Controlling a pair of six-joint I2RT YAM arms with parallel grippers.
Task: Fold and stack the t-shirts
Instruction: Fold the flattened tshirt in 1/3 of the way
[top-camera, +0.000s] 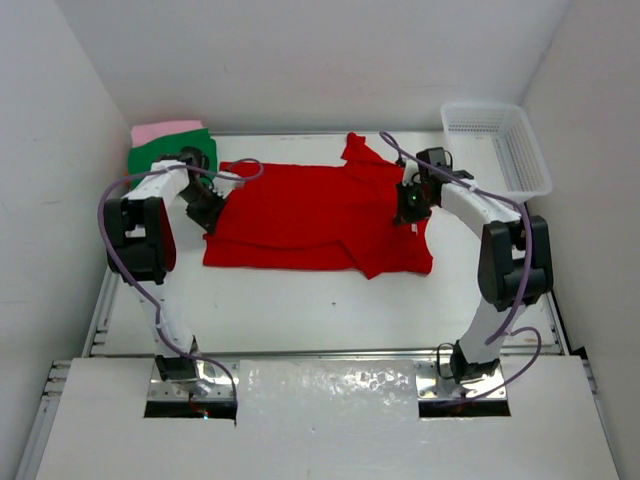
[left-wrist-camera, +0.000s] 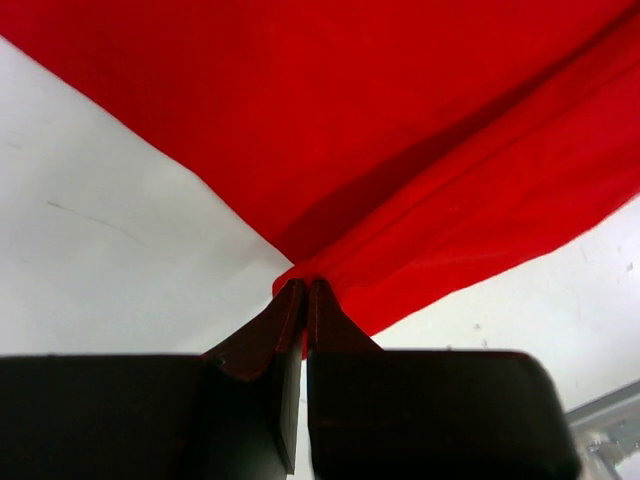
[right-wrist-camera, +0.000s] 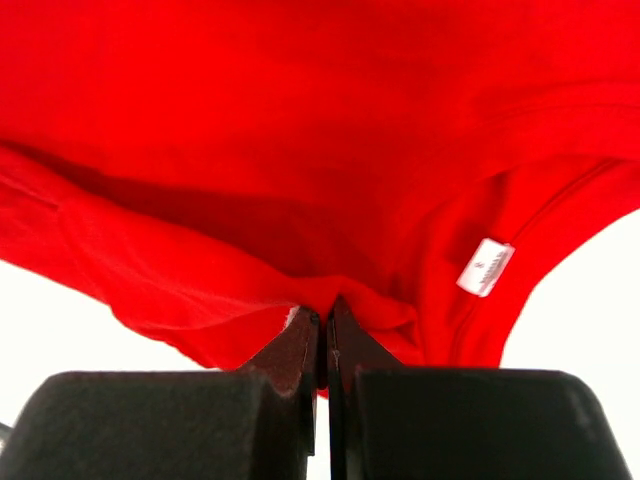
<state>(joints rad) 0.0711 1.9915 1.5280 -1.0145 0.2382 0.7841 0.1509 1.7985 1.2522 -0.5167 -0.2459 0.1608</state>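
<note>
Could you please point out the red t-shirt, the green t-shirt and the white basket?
Red soft fabric t-shirt (top-camera: 310, 215): top view, middle of its spread cloth.
Green fabric t-shirt (top-camera: 146, 160): top view, its left part.
White plastic mesh basket (top-camera: 497, 145): top view, its mesh floor.

— Where's the red t-shirt (top-camera: 320, 215)?
— Spread mid-table. The left gripper (top-camera: 212, 205) is at its left edge and the right gripper (top-camera: 408, 205) at its right, both seemingly pinching it.
— Others?
— The green t-shirt (top-camera: 150, 158) touches the pink t-shirt (top-camera: 165, 130) in the far-left corner. The white basket (top-camera: 535, 150) is far right.
</note>
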